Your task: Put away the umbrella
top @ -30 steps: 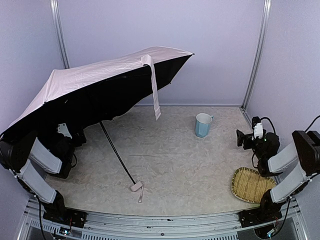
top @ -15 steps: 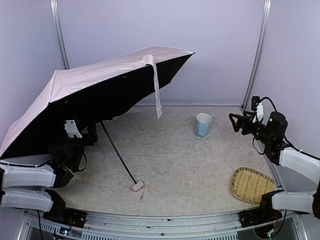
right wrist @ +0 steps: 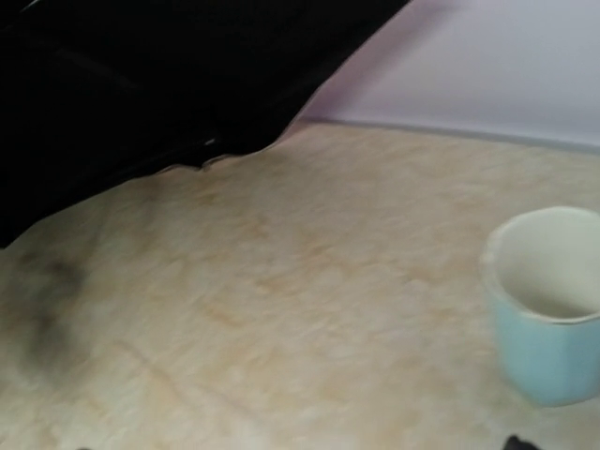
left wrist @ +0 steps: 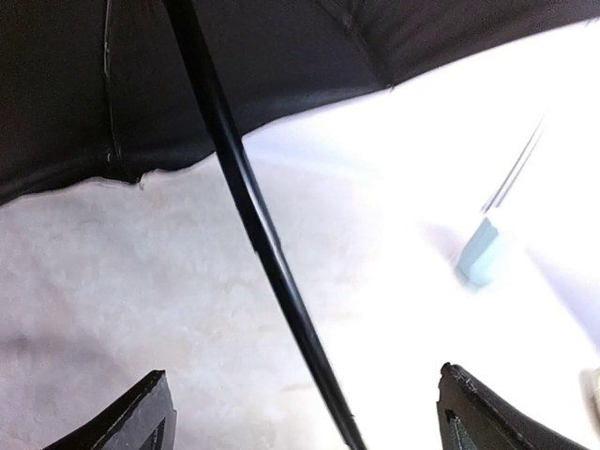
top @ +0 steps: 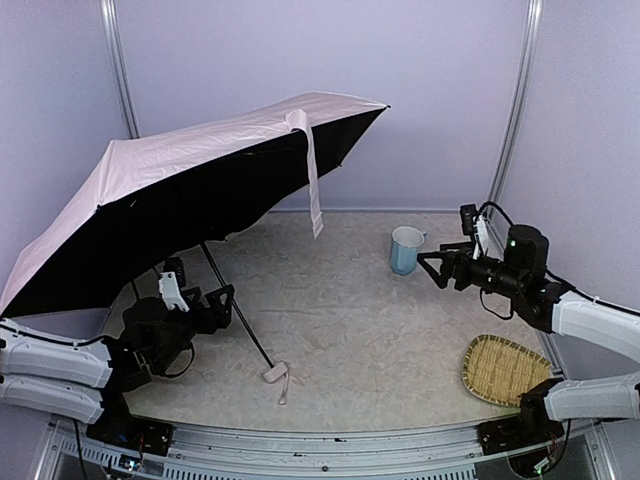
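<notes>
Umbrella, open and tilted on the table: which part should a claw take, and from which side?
The thin black shaft, about midway between the canopy and the pink handle. It is bare, narrow and slanted there; the canopy is too broad. Probably come from the left, where the open left claw faces it.

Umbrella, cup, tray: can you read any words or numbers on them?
None. The umbrella, the blue cup and the woven tray look plain. No words, labels, numbers or signs can be read in any view.
</notes>
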